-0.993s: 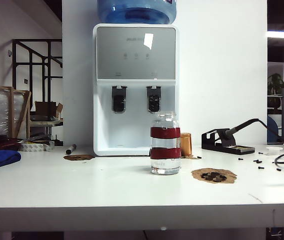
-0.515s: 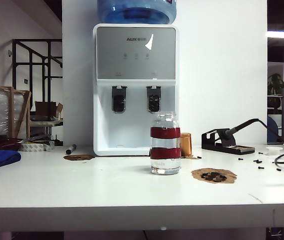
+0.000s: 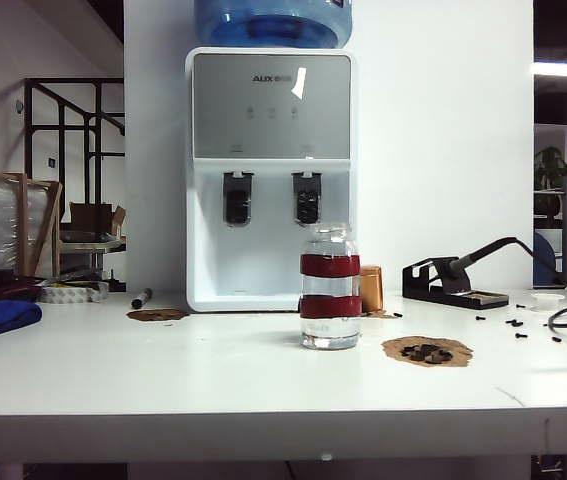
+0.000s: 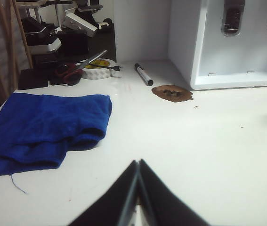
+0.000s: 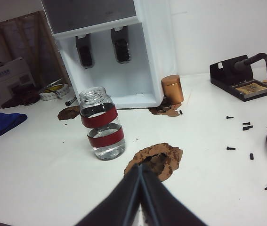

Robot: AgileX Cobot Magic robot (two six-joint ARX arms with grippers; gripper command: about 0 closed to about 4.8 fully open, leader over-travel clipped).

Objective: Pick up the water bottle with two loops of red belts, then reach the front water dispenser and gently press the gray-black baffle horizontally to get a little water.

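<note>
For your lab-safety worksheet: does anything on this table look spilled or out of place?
Yes. Brown crumbly patches lie on the table near the water bottle, and small black screws are scattered by the soldering iron stand. The bottle stands upright.

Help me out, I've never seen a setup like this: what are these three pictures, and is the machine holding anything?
It is a two-armed robot at a white table. One picture looks across the table from off the arms; the other two come from cameras on each wrist. The dark wedges are the claws: left claw near a blue cloth, right claw short of the water bottle. Both are shut and hold nothing. Behind stands the water dispenser, beside it a copper cylinder.
</note>
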